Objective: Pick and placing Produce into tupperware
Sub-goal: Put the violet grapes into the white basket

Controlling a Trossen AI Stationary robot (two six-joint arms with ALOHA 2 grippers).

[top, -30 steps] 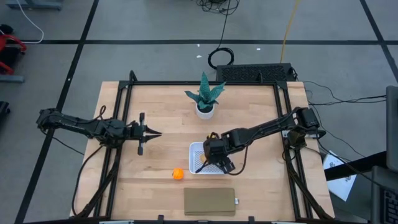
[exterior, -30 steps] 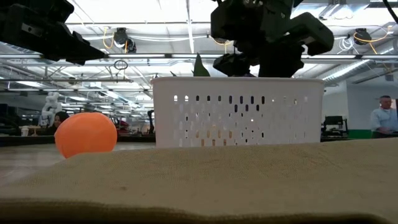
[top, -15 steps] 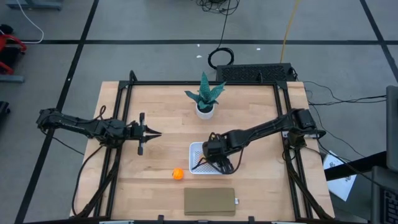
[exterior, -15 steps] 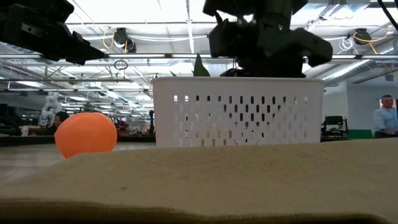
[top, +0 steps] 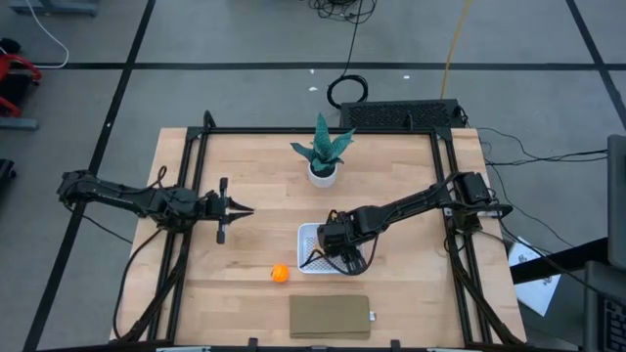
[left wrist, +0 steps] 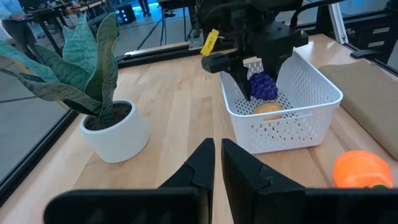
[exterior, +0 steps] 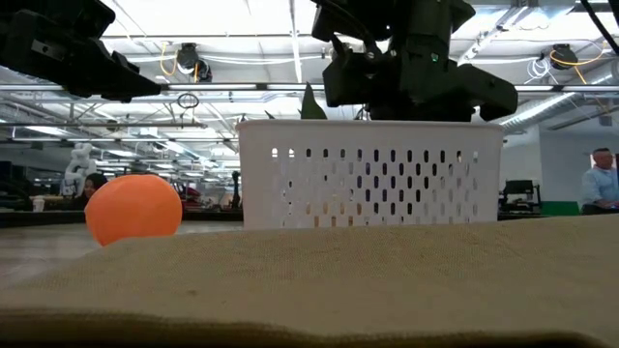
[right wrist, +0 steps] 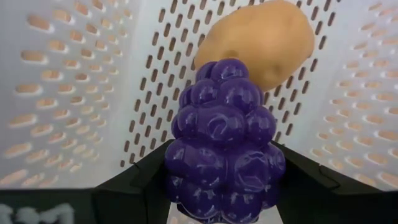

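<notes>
High view, left to right: left tool (top: pixel 243 209) parked shut over the table (top: pixel 254 176), empty. Orange ball (top: pixel 280 274) loose on the wood, just left of the tupperware (top: pixel 307 235). Right tool (top: pixel 342 252) inside the tupperware, clamped on the purple grapes (right wrist: pixel 222 137), tan potato (right wrist: pixel 255 40) just beyond. Risk: grapes dropped onto the potato, rolling or bouncing out; also a knock on the wall, nudging the ball away.

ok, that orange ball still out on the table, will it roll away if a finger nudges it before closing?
Likely yes: the orange ball looks round and smooth and sits free on flat wood, beside the white basket. It probably weighs little, like the toy grapes the right gripper holds. Its slick-looking skin may slip from an off-centre pinch.
</notes>
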